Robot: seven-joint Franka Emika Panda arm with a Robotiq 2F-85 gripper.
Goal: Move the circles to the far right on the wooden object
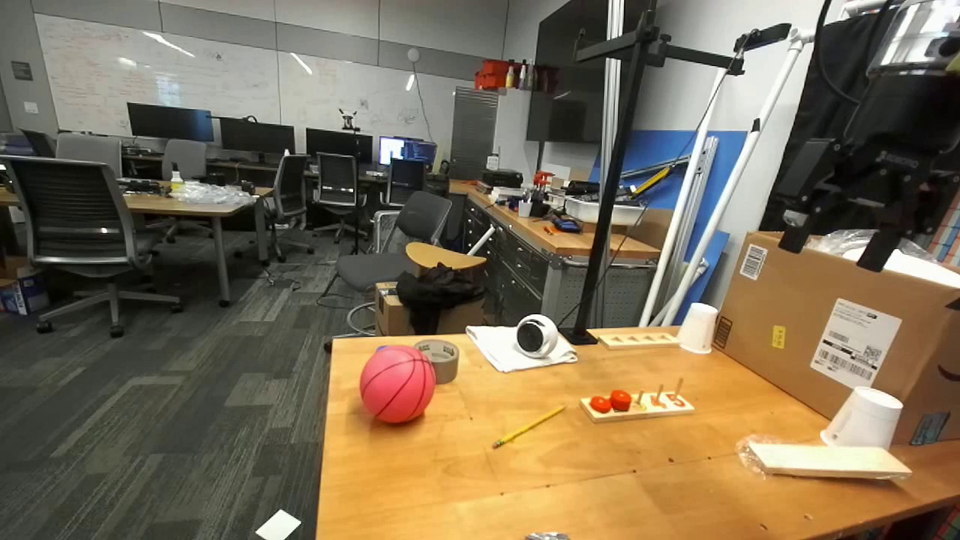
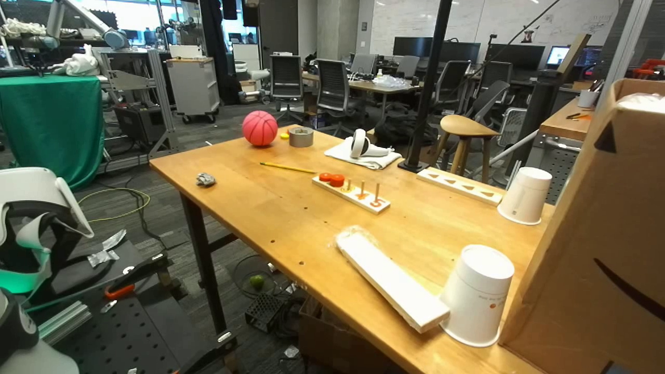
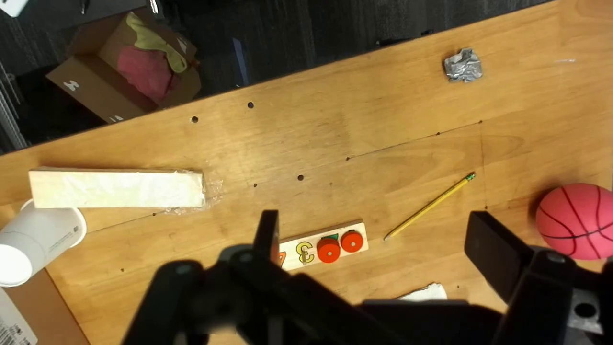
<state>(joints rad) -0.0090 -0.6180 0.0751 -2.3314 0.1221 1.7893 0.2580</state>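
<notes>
Jaws spread wide apart, dark, square-edged; in the wrist view the surface lies below them; in an exterior view they point down against a brown cardboard box, the arm above clipped by the view's edge.

Wrist view, in the gap: the wooden object, a flat pale strip lying on the surface; its yellow 3 is plain, the next numeral partly behind a jaw, the strip's end hidden; both exterior views give that end, with orange 4 and 5 and three bare pegs rising in height.

The circles, smooth red discs, sit at the other end, pale peg tips at their middles; the inner one looks thicker, but whether it is a stack cannot be told.

Just beside that end, the sharpened tip of a yellow pencil; well apart, the pink ball with dark seams, cut off in the wrist view, whole in both exterior views; near it a grey tape roll; in an exterior view a blue bit peeps above the ball, too little to name.

Crumpled foil: full in the wrist view, a sliver at the bottom of an exterior view; wooden block in clear wrinkled film, an inverted white cup just beside, contact unclear.
</notes>
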